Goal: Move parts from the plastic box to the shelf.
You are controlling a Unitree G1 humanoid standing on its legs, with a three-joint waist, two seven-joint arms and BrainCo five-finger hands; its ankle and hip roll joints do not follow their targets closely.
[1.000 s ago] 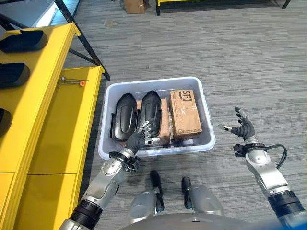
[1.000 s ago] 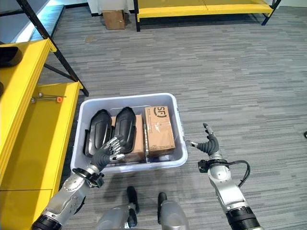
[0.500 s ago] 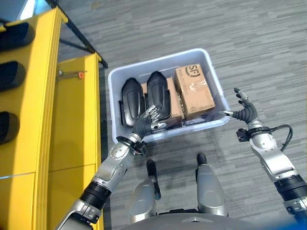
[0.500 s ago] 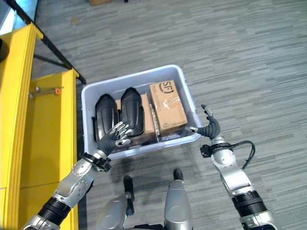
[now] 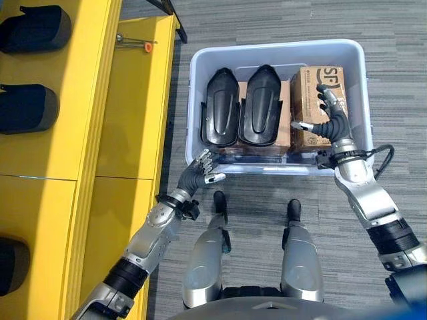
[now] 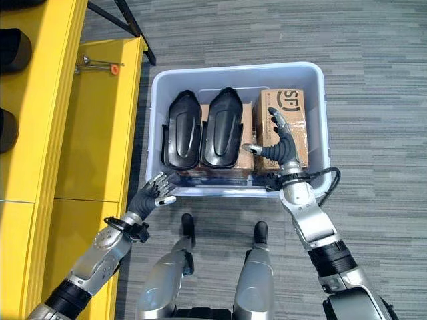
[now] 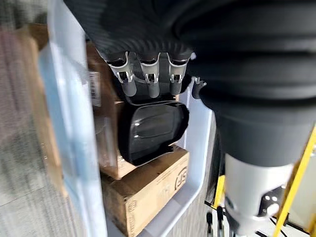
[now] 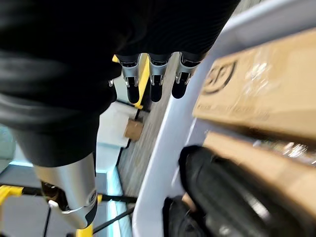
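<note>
Left hand [image 5: 198, 175] hovers just outside the near-left corner of the pale translucent plastic box [image 5: 360, 87], fingers relaxed, spread, empty. Right hand [image 5: 331, 123] sits over the taped brown cardboard carton [image 5: 311, 83] inside, fingers straight, gripping nothing. Two glossy black oval moulded parts [image 5: 240, 113] lie side by side beside it. Yellow metal shelf [image 5: 87, 120] stands left.

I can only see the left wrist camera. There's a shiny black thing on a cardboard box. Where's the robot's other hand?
Observer: The right hand is over a cardboard box at the right end of the plastic box, with its fingers open.
Operator: How many black things are there?
Observer: Two black parts lie side by side in it.
Operator: Where's the shelf?
Observer: The yellow shelf is on the robot's left, with similar dark parts on it.
</note>
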